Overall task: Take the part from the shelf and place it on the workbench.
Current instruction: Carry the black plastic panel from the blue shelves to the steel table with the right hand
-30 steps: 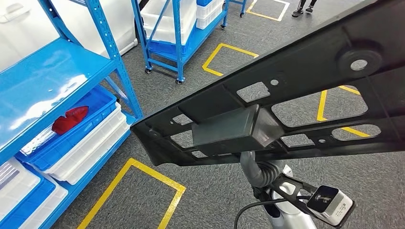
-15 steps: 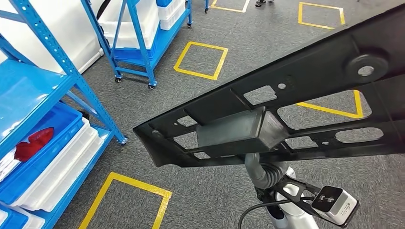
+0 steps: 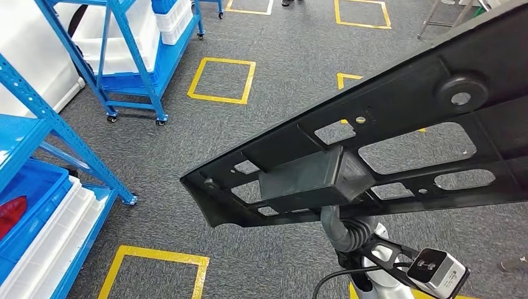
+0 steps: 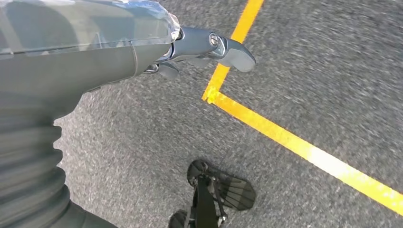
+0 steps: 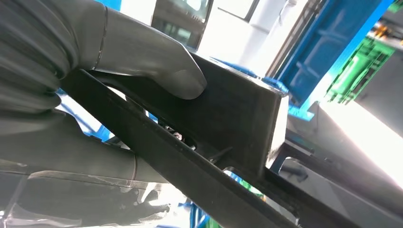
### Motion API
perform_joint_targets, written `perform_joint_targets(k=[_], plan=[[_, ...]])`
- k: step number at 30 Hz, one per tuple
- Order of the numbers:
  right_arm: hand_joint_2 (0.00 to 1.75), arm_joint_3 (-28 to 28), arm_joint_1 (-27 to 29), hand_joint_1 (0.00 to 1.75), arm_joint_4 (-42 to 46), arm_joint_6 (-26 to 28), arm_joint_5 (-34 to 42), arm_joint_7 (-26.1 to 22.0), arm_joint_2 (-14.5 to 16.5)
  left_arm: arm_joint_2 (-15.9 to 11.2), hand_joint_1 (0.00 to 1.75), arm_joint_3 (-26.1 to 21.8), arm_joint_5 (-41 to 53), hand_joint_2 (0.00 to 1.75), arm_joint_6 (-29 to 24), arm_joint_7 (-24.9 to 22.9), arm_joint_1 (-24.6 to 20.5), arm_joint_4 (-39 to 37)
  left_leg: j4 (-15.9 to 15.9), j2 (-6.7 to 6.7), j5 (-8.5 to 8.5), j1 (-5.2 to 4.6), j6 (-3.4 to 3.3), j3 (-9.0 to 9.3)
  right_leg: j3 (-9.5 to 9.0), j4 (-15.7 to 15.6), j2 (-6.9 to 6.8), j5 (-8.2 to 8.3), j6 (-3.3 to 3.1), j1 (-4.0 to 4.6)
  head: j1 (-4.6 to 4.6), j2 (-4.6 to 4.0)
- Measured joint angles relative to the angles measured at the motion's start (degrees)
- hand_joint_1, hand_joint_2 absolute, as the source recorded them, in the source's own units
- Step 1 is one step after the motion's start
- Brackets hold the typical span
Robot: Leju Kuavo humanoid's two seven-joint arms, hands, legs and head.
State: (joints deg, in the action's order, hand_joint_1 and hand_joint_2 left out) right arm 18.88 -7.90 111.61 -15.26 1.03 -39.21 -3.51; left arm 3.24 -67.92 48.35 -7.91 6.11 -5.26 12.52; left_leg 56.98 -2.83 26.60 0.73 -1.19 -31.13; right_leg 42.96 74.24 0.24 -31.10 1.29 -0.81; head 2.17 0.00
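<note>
The part is a long black flat frame with several cutouts and a grey box on its underside. It stretches across the head view from the lower middle to the upper right, held up over the floor. My right hand grips the part at that box, thumb pressed on its side; in the head view the part hides the hand and my right arm rises to it from below. My left hand hangs over the carpet with nothing in it, thumb stretched out.
The blue shelf with blue and white bins stands at the left edge. A wheeled blue rack with white bins is at the upper left. Yellow tape squares mark the grey carpet. Table legs show at the top right.
The whole view has swung to the right: the shelf and rack have slid toward the left edge and more floor shows. The part stays in my right hand at the same hold.
</note>
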Motion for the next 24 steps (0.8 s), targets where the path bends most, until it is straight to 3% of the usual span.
perform_joint_targets(k=[1,3,5,7,8,10,12,13,14,15,16,17,18,19,21,23,24], plan=[[1.75,-0.15,0.07,1.75,0.03,-0.06,-0.02,0.00,0.01,-0.09,0.00,-0.21,-0.16,1.75,-0.07,0.05,-0.06,0.00,0.01,-0.68,0.12,-0.01,0.11,0.12,-1.61,-3.02,-0.48,1.74,0.00,-0.06,0.00,0.00],[1.75,-0.42,0.02,1.75,0.17,-0.15,-0.05,0.00,0.03,-0.36,0.00,-0.67,-0.69,1.75,-0.45,0.17,-0.14,0.01,0.03,-1.86,0.47,-0.16,0.53,0.51,-6.34,-11.61,-2.91,4.99,-0.30,0.20,0.00,0.00],[1.75,-0.55,-0.08,1.75,0.29,-0.21,-0.08,0.00,0.10,-0.79,0.00,-1.14,-1.28,1.75,-0.97,0.25,-0.14,0.03,0.03,-2.87,0.81,-0.36,1.19,0.87,-8.60,-15.97,-4.28,5.91,-0.93,0.71,0.00,0.00],[1.75,-0.61,-0.10,1.75,0.36,-0.26,-0.08,0.00,0.17,-1.15,0.00,-1.63,-1.80,1.75,-1.22,0.23,-0.25,0.05,-0.09,-3.96,1.03,-0.37,1.90,1.24,-8.53,-16.33,-3.10,5.88,-1.61,1.01,0.01,0.00],[1.75,-0.63,-0.09,1.75,0.43,-0.27,-0.07,0.00,0.21,-1.31,0.00,-1.89,-2.04,1.75,-1.22,0.24,-0.36,0.05,0.07,-3.80,1.33,-0.25,2.26,1.39,-8.64,-16.57,-2.44,6.00,-1.96,0.95,0.02,0.00],[1.75,-0.66,-0.28,1.75,0.57,-0.33,-0.04,0.00,0.40,-1.54,0.00,-2.33,-2.54,1.75,-1.13,0.27,-0.48,0.07,2.89,-1.38,3.42,0.00,2.73,0.48,-8.98,-17.11,-1.23,6.29,-2.73,0.66,0.02,0.00],[1.75,-0.67,-0.45,1.75,0.61,-0.41,-0.04,0.00,0.68,-1.79,0.00,-2.76,-2.86,1.75,-1.07,0.28,-0.32,0.07,10.60,1.65,7.37,0.11,2.88,-3.11,-9.05,-17.25,0.10,6.40,-3.19,0.61,0.02,0.00],[1.75,-0.67,-0.43,1.75,0.61,-0.44,-0.04,0.00,0.78,-1.91,0.00,-2.99,-2.93,1.75,-1.07,0.28,-0.18,0.07,14.59,2.24,8.86,0.11,2.91,-5.15,-9.02,-17.23,0.90,6.40,-3.26,0.69,0.02,0.00],[1.75,-0.67,-0.40,1.75,0.61,-0.45,-0.04,0.00,0.80,-2.05,0.00,-3.22,-3.01,1.75,-1.07,0.28,-0.07,0.07,17.12,2.47,9.32,0.09,2.90,-6.60,-9.02,-17.19,1.76,6.40,-3.29,0.76,0.02,0.00],[1.75,-0.67,-0.38,1.75,0.61,-0.46,-0.04,0.00,0.83,-2.14,0.00,-3.40,-3.10,1.75,-1.07,0.28,0.00,0.07,17.17,2.56,8.42,0.09,2.83,-6.93,-9.07,-17.13,2.57,6.39,-3.29,0.81,0.02,0.00],[1.75,-0.67,-0.37,1.75,0.61,-0.46,-0.04,0.00,0.87,-2.19,0.00,-3.53,-3.21,1.75,-1.07,0.31,0.00,0.07,14.81,2.79,6.42,0.11,2.72,-6.14,-9.16,-17.04,3.40,6.36,-3.24,0.82,0.02,0.00],[1.75,-0.67,-0.38,1.75,0.61,-0.46,-0.04,0.00,0.94,-2.22,0.00,-3.65,-3.39,1.75,-1.07,0.39,0.00,0.07,10.71,3.57,3.85,0.16,2.58,-4.51,-9.24,-16.93,4.17,6.29,-3.14,0.79,0.02,0.00],[1.75,-0.67,-0.40,1.75,0.60,-0.46,-0.04,0.00,1.01,-2.26,0.00,-3.77,-3.57,1.75,-1.04,0.49,-0.02,0.07,6.48,5.17,1.86,0.26,2.43,-2.81,-9.22,-16.73,4.89,6.21,-2.98,0.81,0.02,0.00],[1.75,-0.67,-0.43,1.75,0.60,-0.45,-0.06,0.00,1.07,-2.30,0.00,-3.90,-3.73,1.75,-1.02,0.61,-0.01,0.07,3.18,6.59,0.56,0.37,2.31,-1.52,-9.07,-16.52,5.58,6.16,-2.73,0.79,0.02,0.00],[1.75,-0.66,-0.45,1.75,0.58,-0.44,-0.08,0.00,1.10,-2.38,0.00,-4.17,-3.95,1.75,-0.97,0.76,-0.02,0.07,0.74,8.06,0.17,0.31,2.01,-0.63,-8.52,-16.33,6.92,6.31,-2.01,0.59,0.01,0.00],[1.75,-0.65,-0.38,1.75,0.58,-0.44,-0.07,0.00,1.11,-2.43,0.00,-4.35,-4.00,1.75,-0.78,0.92,-0.14,0.07,0.36,6.69,-0.12,0.21,1.39,-0.45,-8.10,-16.36,7.78,6.49,-1.21,0.35,0.01,0.00],[1.75,-0.66,-0.39,1.75,0.58,-0.41,-0.03,0.00,1.11,-2.45,0.00,-4.43,-4.01,1.75,-0.63,1.03,-0.21,0.07,0.08,5.93,-0.30,0.24,0.96,-0.31,-7.72,-15.70,6.73,6.04,-0.92,0.40,0.01,0.00]])
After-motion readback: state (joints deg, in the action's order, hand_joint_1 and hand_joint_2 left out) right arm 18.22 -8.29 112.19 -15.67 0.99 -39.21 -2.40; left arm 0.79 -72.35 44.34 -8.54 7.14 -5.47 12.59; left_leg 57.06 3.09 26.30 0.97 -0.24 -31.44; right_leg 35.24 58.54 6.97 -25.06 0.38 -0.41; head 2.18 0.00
